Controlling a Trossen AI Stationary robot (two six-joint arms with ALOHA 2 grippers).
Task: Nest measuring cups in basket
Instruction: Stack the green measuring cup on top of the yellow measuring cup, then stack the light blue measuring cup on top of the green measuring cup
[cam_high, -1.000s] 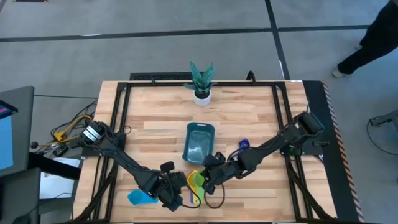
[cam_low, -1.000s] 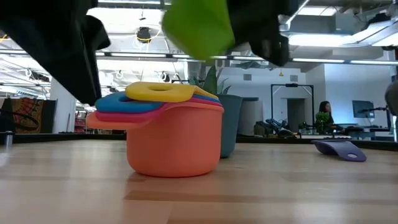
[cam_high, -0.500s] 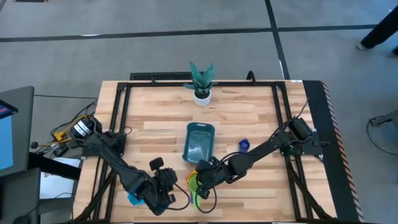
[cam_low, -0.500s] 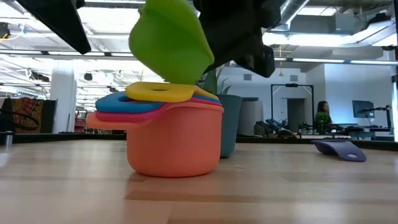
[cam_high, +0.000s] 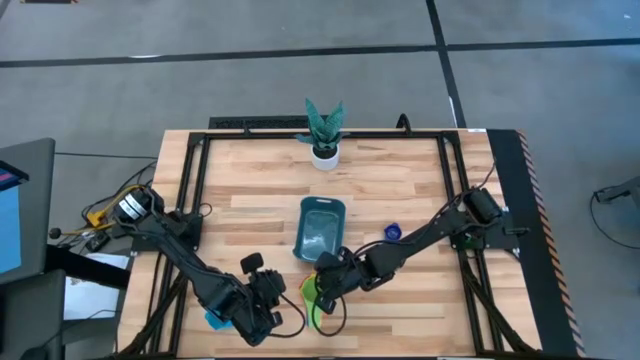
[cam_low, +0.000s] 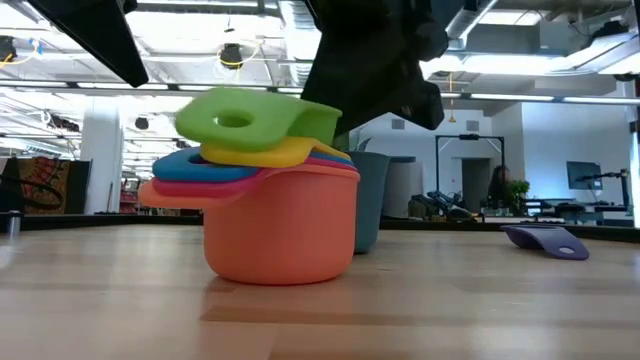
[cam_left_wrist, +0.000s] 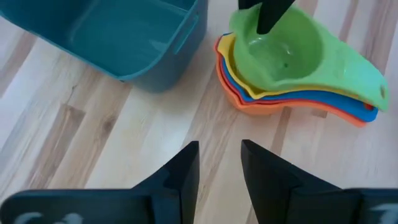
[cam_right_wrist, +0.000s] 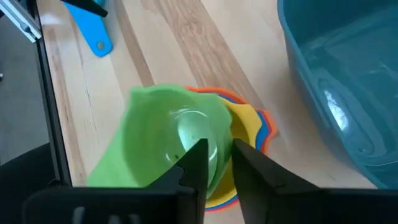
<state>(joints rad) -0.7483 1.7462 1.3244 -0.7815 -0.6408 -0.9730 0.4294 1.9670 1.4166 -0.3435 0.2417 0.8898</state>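
I see the teal basket (cam_high: 320, 228) sitting empty mid-table, with the cup stack (cam_low: 280, 225) just beside it. My right gripper (cam_right_wrist: 217, 163) sits over the green cup (cam_right_wrist: 171, 140), fingers a narrow gap apart straddling its rim. The left gripper (cam_left_wrist: 219, 167) waits near, slightly parted, empty.

Green cup (cam_left_wrist: 292, 56) bright lime, topmost of stack. Under it yellow cup (cam_left_wrist: 233, 74), then blue, red layers; orange cup (cam_low: 285, 225) salmon-orange, outermost. Basket (cam_left_wrist: 118, 37) dark teal, glossy inside. Light blue cup (cam_right_wrist: 93, 28) sky blue; dark blue cup (cam_high: 392, 233) deep violet-blue. Counter (cam_high: 400, 180) pale wood, butcher-block strips, black frame rails. Plant (cam_high: 324, 122) teal-green leaves in white pot. End effectors (cam_left_wrist: 219, 180) (cam_right_wrist: 216, 171) black.
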